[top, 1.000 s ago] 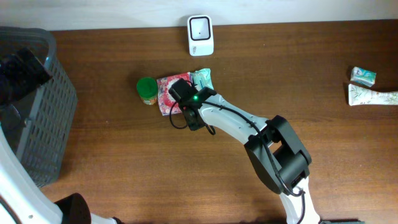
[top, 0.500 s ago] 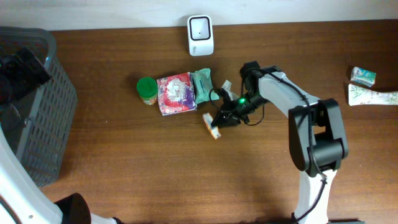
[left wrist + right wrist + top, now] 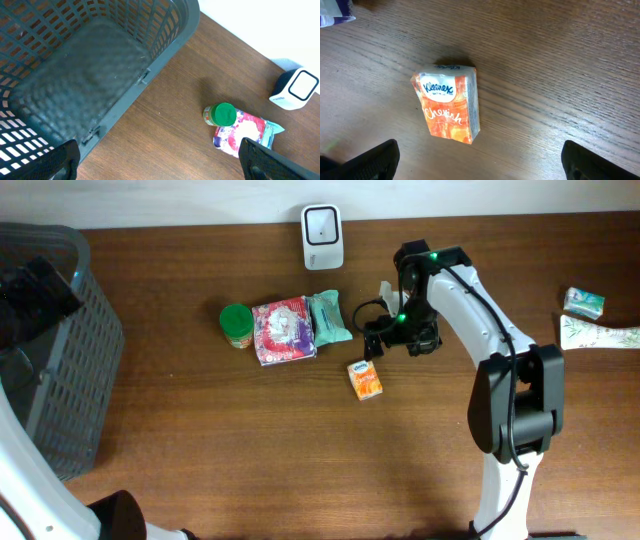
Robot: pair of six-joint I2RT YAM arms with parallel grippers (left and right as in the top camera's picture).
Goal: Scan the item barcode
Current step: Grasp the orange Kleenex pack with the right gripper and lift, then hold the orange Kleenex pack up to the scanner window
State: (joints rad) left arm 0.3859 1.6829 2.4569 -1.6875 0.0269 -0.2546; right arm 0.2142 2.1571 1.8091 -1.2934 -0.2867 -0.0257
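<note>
Wide-spread left gripper (image 3: pixel 161 161), wide-spread right gripper (image 3: pixel 480 162)

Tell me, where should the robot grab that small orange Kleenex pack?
Probably across its two long edges, coming straight down from above. The Kleenex pack lies flat on the table with nothing touching it, and its narrow width would sit easily between the open fingers of the right gripper.

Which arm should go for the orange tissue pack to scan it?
Right. The right end effector hangs open close over the tissue pack, which lies free on the table. The left end effector is far off by the basket.
</note>
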